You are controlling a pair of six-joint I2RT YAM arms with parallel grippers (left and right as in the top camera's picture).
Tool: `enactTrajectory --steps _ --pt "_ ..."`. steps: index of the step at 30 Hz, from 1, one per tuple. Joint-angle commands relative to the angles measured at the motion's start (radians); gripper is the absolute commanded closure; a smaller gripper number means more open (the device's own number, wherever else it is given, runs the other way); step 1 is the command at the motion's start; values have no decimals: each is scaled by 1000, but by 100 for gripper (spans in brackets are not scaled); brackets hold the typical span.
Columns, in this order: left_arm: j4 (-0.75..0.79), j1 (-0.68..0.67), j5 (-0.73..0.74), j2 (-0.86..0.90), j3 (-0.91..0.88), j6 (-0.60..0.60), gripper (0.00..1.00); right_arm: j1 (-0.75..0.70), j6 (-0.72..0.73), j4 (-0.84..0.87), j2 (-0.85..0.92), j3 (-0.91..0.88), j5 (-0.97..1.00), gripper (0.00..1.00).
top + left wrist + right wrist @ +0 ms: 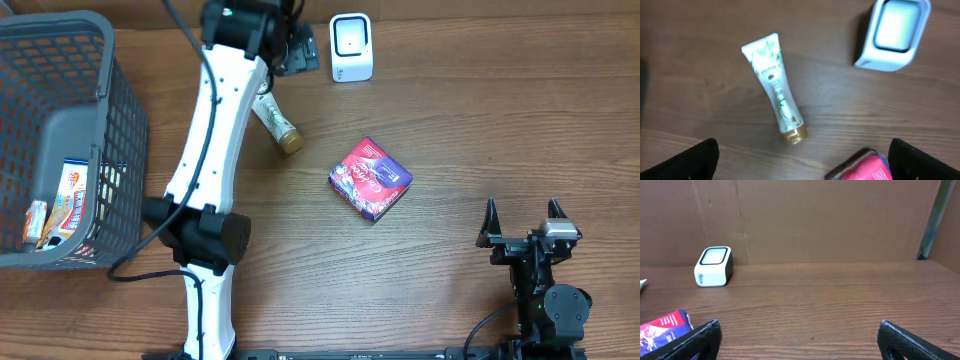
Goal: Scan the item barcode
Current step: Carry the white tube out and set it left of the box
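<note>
The left gripper (805, 156) hangs above the brown wooden table (450, 110) with its fingers spread wide and holds nothing. Under it lies flat the white squeeze tube with a gold cap (775, 85), cap toward the near side, left of the small white barcode scanner (351, 47). A red and purple box (371, 178) lies at the centre. The right gripper (522, 218), near right, is spread and empty.

Tube (776, 90) lies between basket (122, 140) and box (371, 178), scanner (351, 47) behind
</note>
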Motion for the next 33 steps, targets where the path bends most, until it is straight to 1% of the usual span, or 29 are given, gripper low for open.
enactTrajectory --steps 1,4,5,7,12,15,19,20,22,23,24,25,29,30,33 --pt "85 -4 -24 3 -134 -77 0 6 -1 6 -8 -11 2 0" --pt "225 12 -21 3 -289 -77 0 7 -1 6 -8 -11 2 0" --pt "254 18 -21 3 -322 -77 0 7 -1 6 -8 -11 2 0" --pt "303 32 -22 3 -384 -83 3 6 -1 6 -8 -11 2 0" --pt "409 79 -21 3 -543 -185 4 7 -1 6 -8 -11 2 0" --pt "467 93 1 3 -599 -208 4 7 -1 6 -8 -11 2 0" --pt "592 90 7 3 -676 -208 12 7 -1 6 -8 -11 2 0" --pt "607 87 7 3 -688 -208 16 7 -1 6 -8 -11 2 0" --pt "645 79 23 3 -730 -208 29 6 -1 6 -8 -11 2 0" --pt "654 78 35 3 -740 -208 32 7 -1 6 -8 -11 2 0" --pt "659 77 63 3 -762 -208 42 7 -1 6 -8 -11 2 0" --pt "658 77 74 3 -769 -208 44 7 -1 6 -8 -11 2 0" --pt "650 77 157 3 -799 -206 46 7 -1 6 -8 -11 2 0" --pt "646 77 184 3 -803 -195 52 6 -1 6 -8 -11 2 0" --pt "622 77 291 3 -803 -112 78 7 -1 6 -8 -11 2 0"
